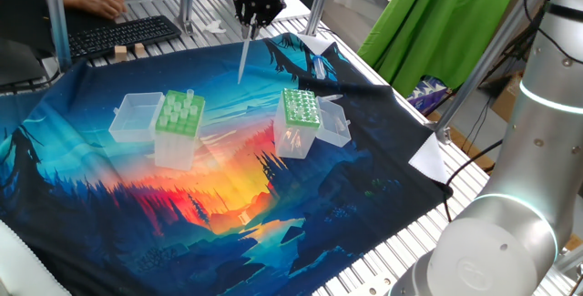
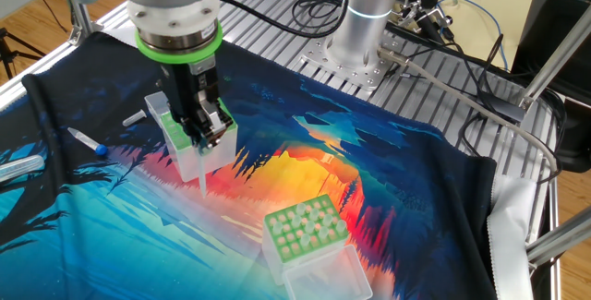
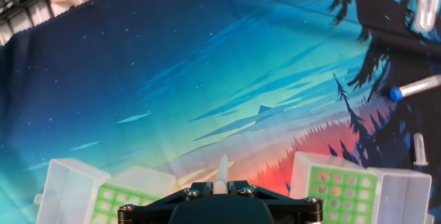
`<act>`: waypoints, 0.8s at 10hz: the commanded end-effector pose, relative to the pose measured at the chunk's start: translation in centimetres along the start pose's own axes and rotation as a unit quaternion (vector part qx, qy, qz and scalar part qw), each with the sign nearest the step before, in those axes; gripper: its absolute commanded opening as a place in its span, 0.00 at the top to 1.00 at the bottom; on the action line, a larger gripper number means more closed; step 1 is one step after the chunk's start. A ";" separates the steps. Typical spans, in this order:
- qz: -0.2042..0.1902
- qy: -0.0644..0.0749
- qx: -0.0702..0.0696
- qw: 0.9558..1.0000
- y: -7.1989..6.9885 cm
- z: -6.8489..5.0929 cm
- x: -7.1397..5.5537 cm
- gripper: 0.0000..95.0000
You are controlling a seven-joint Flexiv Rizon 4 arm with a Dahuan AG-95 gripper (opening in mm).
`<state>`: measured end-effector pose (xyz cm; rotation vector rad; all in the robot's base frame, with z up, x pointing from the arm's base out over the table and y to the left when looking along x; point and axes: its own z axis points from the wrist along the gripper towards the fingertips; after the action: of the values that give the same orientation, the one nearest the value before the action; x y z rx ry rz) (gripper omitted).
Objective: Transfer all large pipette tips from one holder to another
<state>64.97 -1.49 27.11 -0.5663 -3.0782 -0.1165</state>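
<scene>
My gripper (image 1: 256,18) hangs above the cloth at the far side, shut on one large pipette tip (image 1: 244,59) that points down, its end clear of the cloth. The wide-holed light-green holder (image 1: 178,114) stands to the left with its lid (image 1: 135,118) open and a few tips sticking up. The finely dotted darker-green holder (image 1: 300,108) stands to the right. In the other fixed view my gripper (image 2: 205,134) is in front of the dotted holder (image 2: 185,152), and the tip (image 2: 202,173) hangs below it. The hand view shows the tip (image 3: 222,169) between both holders.
A keyboard (image 1: 118,34), wooden blocks (image 1: 127,52) and a person's hand (image 1: 100,3) lie beyond the cloth. A blue-capped tube (image 2: 88,141) and a clear tube (image 2: 18,166) lie on the cloth near the dotted holder. The arm's base (image 2: 365,14) stands on the slatted table.
</scene>
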 end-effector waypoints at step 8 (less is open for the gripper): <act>-0.042 0.004 -0.003 0.999 -5.7 -2.3 1.7 1.00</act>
<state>61.32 -6.37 29.01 -0.4390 -3.0971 -0.1260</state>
